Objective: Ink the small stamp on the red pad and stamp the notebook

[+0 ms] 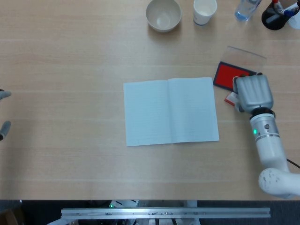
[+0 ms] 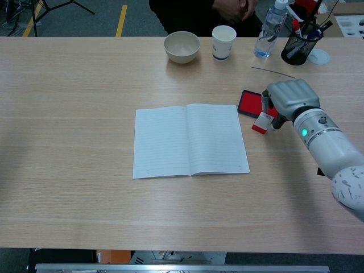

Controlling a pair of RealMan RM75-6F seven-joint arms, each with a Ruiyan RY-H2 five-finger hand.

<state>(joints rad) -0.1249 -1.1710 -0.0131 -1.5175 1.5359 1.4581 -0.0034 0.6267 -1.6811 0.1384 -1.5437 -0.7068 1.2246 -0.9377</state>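
Observation:
The open notebook lies flat in the middle of the table. Just off its top right corner sits the red ink pad. The small red-and-white stamp is tilted low over the table at the pad's near edge. My right hand curls down over it, with the thumb and a finger pinching its upper end. At the far left edge of the head view only two spread fingertips of my left hand show, holding nothing.
Along the back stand a beige bowl, a paper cup, a water bottle and a black pen holder. The pad's clear lid lies behind the pad.

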